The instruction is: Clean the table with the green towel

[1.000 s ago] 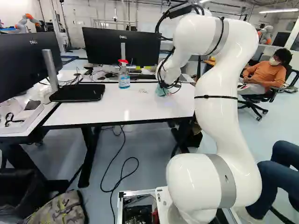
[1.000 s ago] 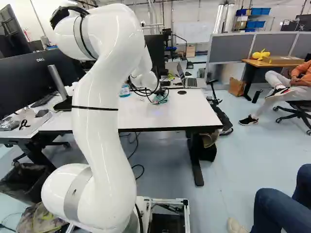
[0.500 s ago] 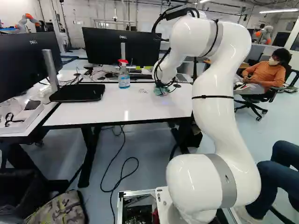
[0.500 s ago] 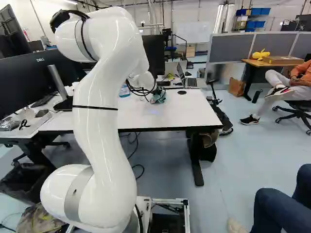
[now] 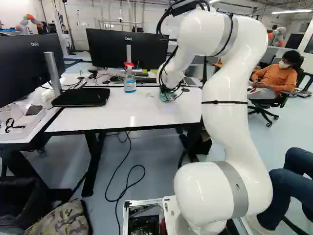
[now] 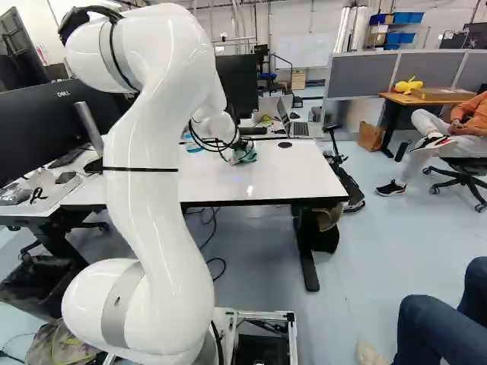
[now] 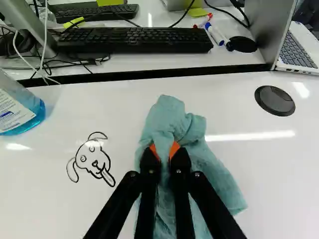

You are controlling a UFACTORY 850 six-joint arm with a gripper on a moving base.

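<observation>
At the far part of the white table (image 5: 117, 108), below the arm's wrist in the left base view, is my gripper (image 5: 167, 93), largely hidden by cables. In the wrist view the gripper (image 7: 166, 155) is shut on the green towel (image 7: 172, 117), a fold of it pinched between the orange pads. The towel lies bunched on the tabletop, spreading ahead of the fingers and beneath them. A black line drawing of a dog's face (image 7: 93, 159) marks the table beside the towel, apart from it, on the spray bottle's side.
A spray bottle (image 5: 129, 81) with blue liquid and a red top stands on the table. Beyond the table's far edge lie a keyboard (image 7: 134, 40), markers (image 7: 215, 35) and a laptop (image 7: 299, 47). A round black cap (image 7: 274, 100) sits in the tabletop. Monitors (image 5: 128, 49) stand behind and at the left.
Over the last second the arm has swung a little to the left in the base views, carrying the towel along the table. The base has stayed in place.
</observation>
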